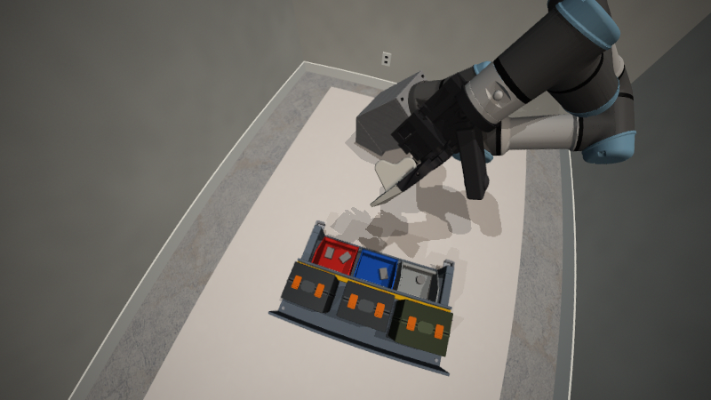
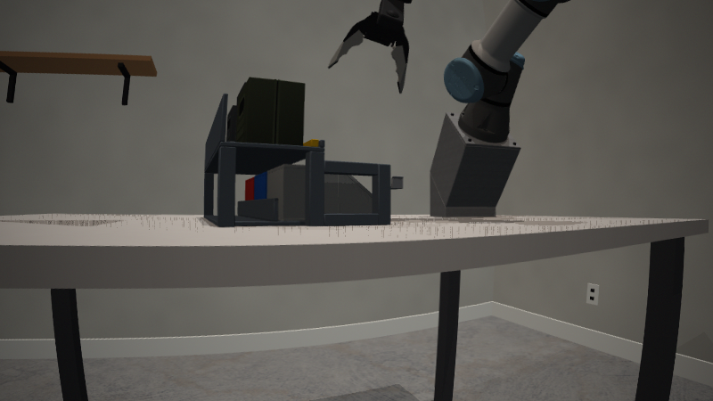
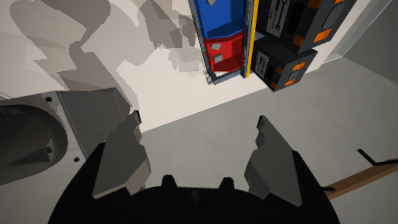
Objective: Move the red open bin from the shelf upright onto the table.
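Observation:
The red open bin sits upright on the lower level of the shelf rack, at the left end of the row in the top view. Two small grey parts lie in it, one part beside the other part. My gripper is open and empty. It hangs high above the table, on the arm-base side of the rack and clear of the bin. In the exterior view, most of the red bin is hidden.
A blue bin stands right beside the red one, then a grey bin. Two dark cases and a green case stand on the upper level. The arm's base block stands behind.

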Controlling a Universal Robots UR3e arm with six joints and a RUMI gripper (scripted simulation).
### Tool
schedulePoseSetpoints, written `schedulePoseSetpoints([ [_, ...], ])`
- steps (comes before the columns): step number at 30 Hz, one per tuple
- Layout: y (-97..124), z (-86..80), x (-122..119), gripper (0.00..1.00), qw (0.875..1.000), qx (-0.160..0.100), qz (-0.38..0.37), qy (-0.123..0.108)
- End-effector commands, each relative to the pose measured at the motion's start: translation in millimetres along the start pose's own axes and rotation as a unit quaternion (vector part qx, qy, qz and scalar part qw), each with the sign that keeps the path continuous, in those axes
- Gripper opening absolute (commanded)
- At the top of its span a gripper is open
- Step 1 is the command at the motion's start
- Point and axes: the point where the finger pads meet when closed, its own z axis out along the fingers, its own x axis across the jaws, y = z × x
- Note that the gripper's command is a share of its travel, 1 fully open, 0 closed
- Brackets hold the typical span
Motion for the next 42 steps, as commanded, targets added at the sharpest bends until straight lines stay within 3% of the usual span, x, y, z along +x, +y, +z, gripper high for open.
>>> schedulePoseSetpoints([
  [1,5.3,-9.9,-2.2,1.00,1.000,0.015,-0.012,0.017],
  [5,24.8,-47.9,-12.9,1.00,0.992,0.078,-0.061,0.083],
  [17,24.8,-47.9,-12.9,1.00,0.992,0.078,-0.061,0.083],
  [18,7.6,-13.6,-2.9,1.00,1.000,0.017,-0.017,0.021],
  [22,26.9,-51.6,-13.8,1.00,0.991,0.080,-0.065,0.087],
  [34,26.9,-51.6,-13.8,1.00,0.991,0.080,-0.065,0.087],
  [35,9.9,-17.2,-3.6,1.00,0.999,0.018,-0.021,0.024],
  [39,28.9,-55.3,-14.8,1.00,0.990,0.082,-0.068,0.090],
  [42,28.9,-55.3,-14.8,1.00,0.990,0.082,-0.068,0.090],
])
